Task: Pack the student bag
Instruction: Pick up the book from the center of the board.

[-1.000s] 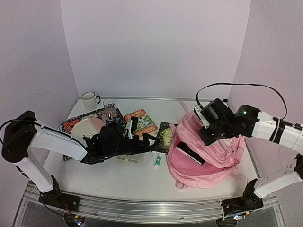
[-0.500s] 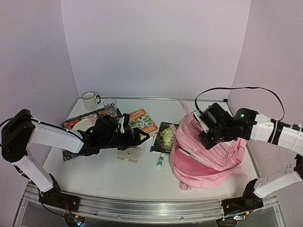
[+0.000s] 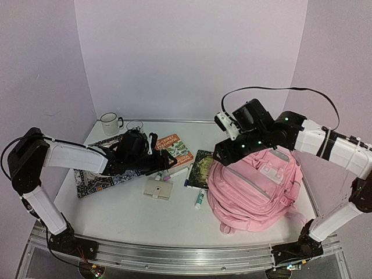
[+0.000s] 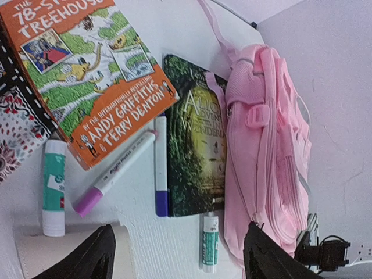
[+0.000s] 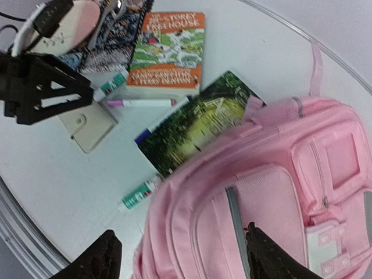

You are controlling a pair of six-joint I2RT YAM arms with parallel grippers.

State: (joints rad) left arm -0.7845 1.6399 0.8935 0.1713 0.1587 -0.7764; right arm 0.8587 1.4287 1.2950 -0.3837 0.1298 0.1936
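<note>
As student bag (image 3: 256,186) lies front-up, long axis runs approx near-far.

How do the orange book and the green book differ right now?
The orange book is bright, with a cartoon cover; the green book is dark. The orange book lies clear of the backpack; the green book's edge is tucked under it. Both lie flat, face up.

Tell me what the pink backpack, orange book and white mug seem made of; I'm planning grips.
The student bag: soft matte fabric, shown by folds, seams and its slumped shape. The orange book: paper, printed cover, probably a paperback. The mug: white with a dark rim, perhaps enamel or ceramic; too small to tell.
</note>
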